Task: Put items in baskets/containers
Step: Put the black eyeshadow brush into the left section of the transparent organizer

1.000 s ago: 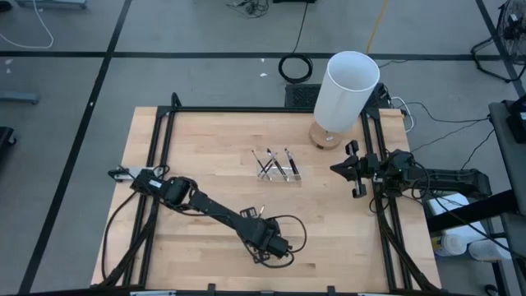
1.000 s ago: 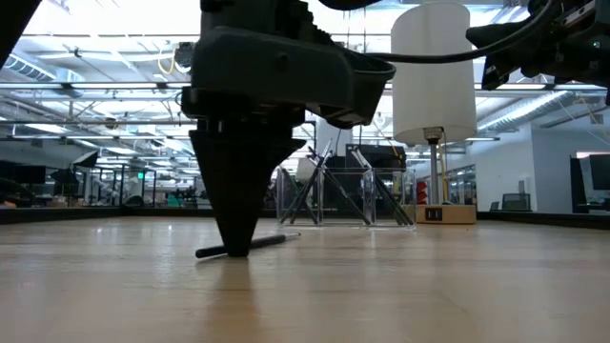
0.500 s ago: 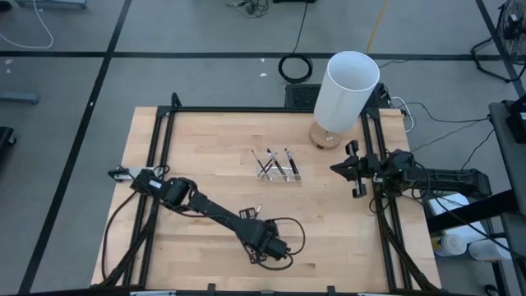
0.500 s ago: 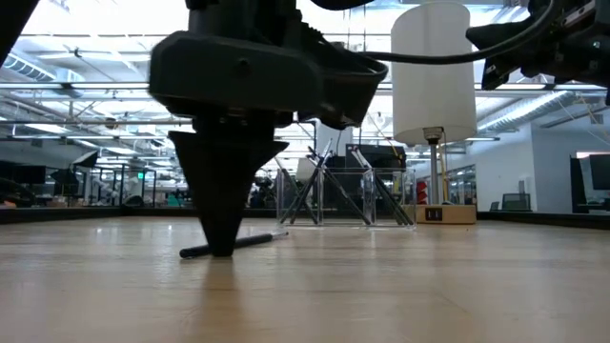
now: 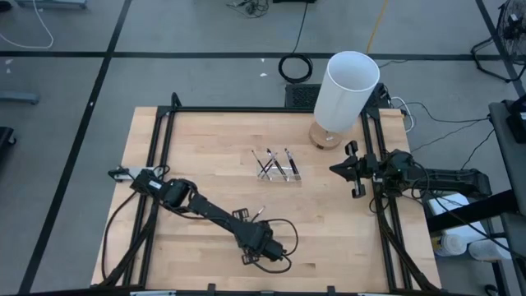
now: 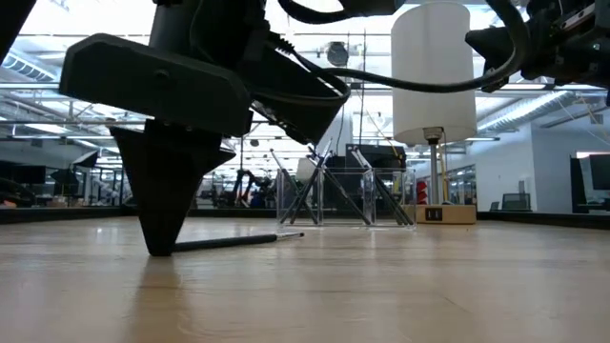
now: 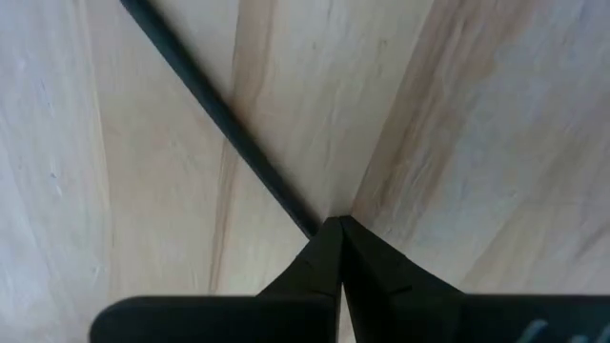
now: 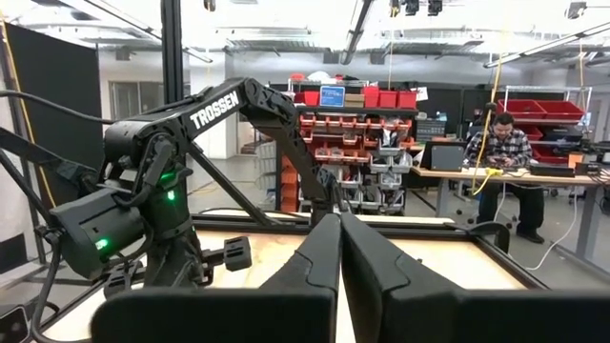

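A thin dark stick (image 6: 233,241) with a pale tip (image 5: 261,211) lies flat on the wooden table, near the front middle. My left gripper (image 6: 162,250) points down at the stick's dark end and is shut against it, not holding it; the arm hides that end in the high view (image 5: 249,249). The clear plastic tray (image 5: 278,167) stands at the table's middle with several sticks (image 6: 315,186) leaning crossed in it. My right gripper (image 5: 339,168) is shut and empty, raised at the table's right edge. My left gripper touches the stick's dark end (image 7: 307,221) with its two shut fingertips. The fingers come from above, pointing down, with their tips at the table top. The stick runs away from the tips along the wood and lies level on the table (image 6: 238,240).
A tall white cylinder (image 5: 345,86) on a round wooden base (image 5: 323,136) stands at the far right, beside the tray. A black frame (image 5: 246,109) runs along the table's edges. Cable loops hang by my left wrist (image 5: 283,238). A person (image 8: 500,143) sits far behind.
My left gripper has moved toward the table's near-left corner, staying shut with its tips at the table top. It now stands at the stick's dark end, where before it stood nearer the middle. The stick still lies flat on the table.
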`<action>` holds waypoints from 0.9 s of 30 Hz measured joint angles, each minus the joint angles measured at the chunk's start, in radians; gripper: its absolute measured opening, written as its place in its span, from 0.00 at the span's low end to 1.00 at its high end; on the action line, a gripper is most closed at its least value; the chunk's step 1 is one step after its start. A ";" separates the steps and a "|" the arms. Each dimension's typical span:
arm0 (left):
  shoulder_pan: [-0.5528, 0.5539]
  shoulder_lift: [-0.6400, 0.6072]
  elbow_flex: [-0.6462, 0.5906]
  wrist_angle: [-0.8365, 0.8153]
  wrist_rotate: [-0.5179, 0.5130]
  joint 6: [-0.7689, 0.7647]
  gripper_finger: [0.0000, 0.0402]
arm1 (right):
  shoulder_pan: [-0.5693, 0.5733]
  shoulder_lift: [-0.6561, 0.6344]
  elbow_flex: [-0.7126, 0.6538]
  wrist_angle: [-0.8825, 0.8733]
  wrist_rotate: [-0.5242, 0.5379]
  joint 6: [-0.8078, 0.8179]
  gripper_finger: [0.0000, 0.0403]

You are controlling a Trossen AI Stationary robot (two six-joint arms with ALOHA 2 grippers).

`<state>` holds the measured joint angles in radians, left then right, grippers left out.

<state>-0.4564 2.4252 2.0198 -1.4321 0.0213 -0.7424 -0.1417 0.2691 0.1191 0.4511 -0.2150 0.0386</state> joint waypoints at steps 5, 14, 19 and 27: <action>-0.001 0.000 0.000 -0.016 0.000 -0.021 0.02 | 0.000 0.000 0.000 0.000 0.000 -0.013 0.00; -0.021 0.000 -0.002 -0.087 0.027 -0.026 0.02 | 0.000 0.000 0.000 0.001 0.000 -0.017 0.00; -0.015 -0.045 0.027 -0.073 0.006 -0.079 0.02 | 0.000 0.000 0.000 0.001 0.002 -0.028 0.00; -0.005 -0.125 0.174 -0.040 -0.212 -0.164 0.02 | 0.000 0.000 0.000 0.004 0.003 -0.028 0.00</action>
<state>-0.4619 2.3005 2.1937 -1.4716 -0.1912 -0.9066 -0.1421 0.2691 0.1192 0.4547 -0.2120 0.0109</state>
